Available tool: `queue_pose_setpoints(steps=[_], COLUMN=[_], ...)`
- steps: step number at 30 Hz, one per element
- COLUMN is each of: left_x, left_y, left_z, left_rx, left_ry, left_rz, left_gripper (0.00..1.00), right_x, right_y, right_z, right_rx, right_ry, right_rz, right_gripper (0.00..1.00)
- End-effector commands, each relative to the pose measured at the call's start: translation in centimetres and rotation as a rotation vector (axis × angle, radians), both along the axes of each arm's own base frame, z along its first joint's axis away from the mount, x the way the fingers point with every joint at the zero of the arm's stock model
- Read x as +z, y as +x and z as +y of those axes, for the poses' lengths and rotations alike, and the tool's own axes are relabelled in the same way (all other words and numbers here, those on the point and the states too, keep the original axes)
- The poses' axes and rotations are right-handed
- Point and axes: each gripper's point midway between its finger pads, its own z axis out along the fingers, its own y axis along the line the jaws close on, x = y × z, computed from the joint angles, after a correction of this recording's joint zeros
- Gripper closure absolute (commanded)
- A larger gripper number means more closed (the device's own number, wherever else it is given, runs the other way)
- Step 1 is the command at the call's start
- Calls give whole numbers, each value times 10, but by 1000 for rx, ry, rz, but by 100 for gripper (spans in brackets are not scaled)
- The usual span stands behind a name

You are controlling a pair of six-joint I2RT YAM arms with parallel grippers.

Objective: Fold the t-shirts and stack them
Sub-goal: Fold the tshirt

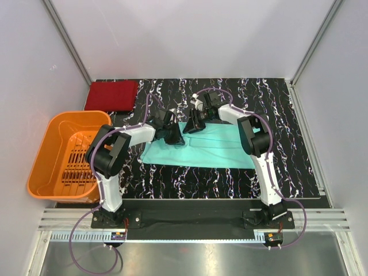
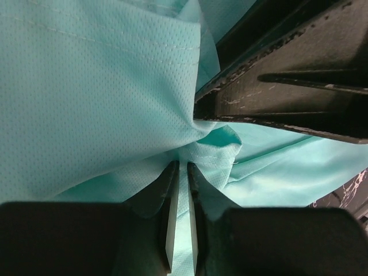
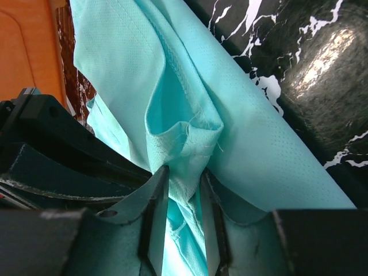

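Roughly halfway, I judge. The teal-green t-shirt [image 1: 202,150] lies in the middle of the tabletop [image 1: 287,144] as a wide, flattened band. It looks partly folded but is not yet a compact packet. It is bunched where both arms meet it. The left gripper [image 2: 182,168] is clamped on a thin gather of the teal cloth, with its fingers almost together. The right gripper [image 3: 183,175] is partly open around a bunched bit of hem just beside it.

The dark red t-shirt [image 1: 112,95] sits at the far-left corner of the tabletop as a neat rectangle, so it seems finished. What is left is to complete the teal fold and then put one shirt on top of the other.

The two grippers work very near each other, and each shows up in the other's wrist view, so crowding is the main hazard. An orange basket [image 1: 49,144] stands off the left edge, near the red shirt, and the left arm lies across the path between the two shirts.
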Motion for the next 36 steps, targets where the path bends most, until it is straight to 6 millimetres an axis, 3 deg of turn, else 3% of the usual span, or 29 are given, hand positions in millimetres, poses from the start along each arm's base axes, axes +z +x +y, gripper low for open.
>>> queue_pose_setpoints(steps=[1,4,7,17,23,31,36], left_x=[9,22,30,35,34,47,52], left_y=[10,7,6,11,12,9,11], left_z=[-9,-11,-9,-14,-15,-18,-24], left_rx=[-15,-22,-19,-20,-21,-20,-28], left_ry=[-47,-71,-73,-93,-96,-133,-153], left_rz=[-26,-52,-66,-66,-65,-81,-85], left_gripper=[81,80,77,77,77,77,77], right_x=[18,30,36,23,26,27,41], right_y=[8,10,8,-9,-6,-1,5], right_z=[8,7,3,-7,-5,-5,-5], right_rx=[21,17,27,39,35,21,5], right_ry=[32,22,10,-20,-10,-8,3], right_rz=[-54,-88,-109,-95,-103,-96,-106], right_gripper=[66,64,53,45,43,67,80])
